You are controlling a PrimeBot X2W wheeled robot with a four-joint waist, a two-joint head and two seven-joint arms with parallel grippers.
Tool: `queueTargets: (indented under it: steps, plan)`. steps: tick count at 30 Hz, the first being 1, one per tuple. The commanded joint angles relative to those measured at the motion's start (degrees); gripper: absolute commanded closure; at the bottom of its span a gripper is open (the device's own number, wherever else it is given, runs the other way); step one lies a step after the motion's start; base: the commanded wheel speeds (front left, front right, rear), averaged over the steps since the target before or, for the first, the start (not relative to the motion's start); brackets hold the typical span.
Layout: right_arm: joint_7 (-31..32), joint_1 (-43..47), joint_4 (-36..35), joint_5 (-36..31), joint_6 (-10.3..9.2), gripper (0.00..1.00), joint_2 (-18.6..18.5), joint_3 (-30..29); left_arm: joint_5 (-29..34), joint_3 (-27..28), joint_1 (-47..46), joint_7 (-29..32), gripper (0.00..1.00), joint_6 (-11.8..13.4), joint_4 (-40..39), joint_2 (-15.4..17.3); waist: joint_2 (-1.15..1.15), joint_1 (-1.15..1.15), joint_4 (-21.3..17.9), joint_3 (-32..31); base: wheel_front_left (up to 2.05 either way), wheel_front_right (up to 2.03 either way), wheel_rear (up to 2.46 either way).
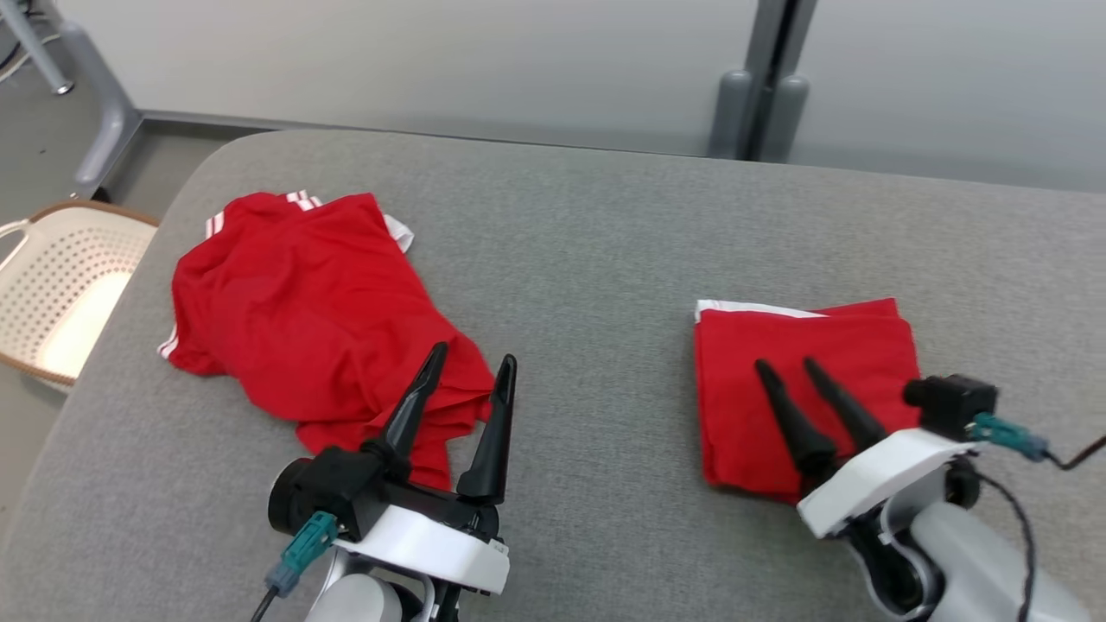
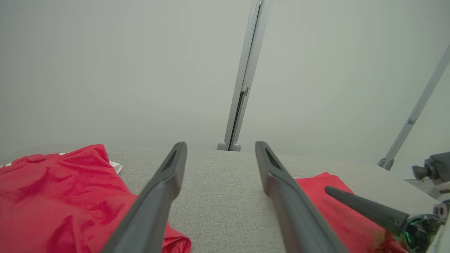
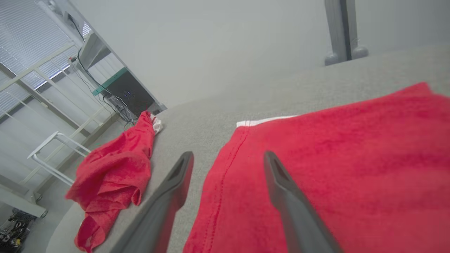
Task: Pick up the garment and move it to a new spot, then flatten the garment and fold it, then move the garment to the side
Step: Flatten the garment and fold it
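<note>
I see folded red cloth garment point(image 1: 864, 345) flat at 4 o'clock on grey fabric bench point(image 1: 605, 242) | right fingers point(image 1: 788, 415) spread over it, gripping nothing | left fingers point(image 1: 411, 402) spread, empty, at 5 o'clock edge of crumpled red shirt point(image 1: 302, 294).

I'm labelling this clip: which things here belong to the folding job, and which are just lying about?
Job: folded garment; crumpled garment; table; left gripper and right gripper, both open.
Lying about: basket; post.
</note>
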Motion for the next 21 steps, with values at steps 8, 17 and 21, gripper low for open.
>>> queueTargets:
  steps: [8, 17, 21]
  plan:
    - [-2.9, 1.2, -3.6, -18.0, 0.01, 0.00, -3.6, -15.2, 1.1, 2.7, 0.7, -0.1, 0.00, -0.2, -1.3, 0.2, 0.00, 0.00, -5.9, -1.8, 0.00, 0.00, 0.00]
    - [-3.0, 15.3, -18.7, -41.4, 0.01, 0.00, 4.9, -35.6, 1.7, 4.9, 2.2, -0.1, 0.00, -0.8, -1.8, 0.2, 0.00, 0.00, -9.9, -1.5, 0.00, 0.00, 0.00]
    - [-3.0, 18.1, -20.7, -44.1, 0.01, 0.00, 7.1, -37.7, 1.9, 5.9, 2.6, -0.1, 0.00, -1.0, -1.9, 0.2, 0.00, 0.00, -10.5, -1.1, 0.00, 0.00, 0.00]
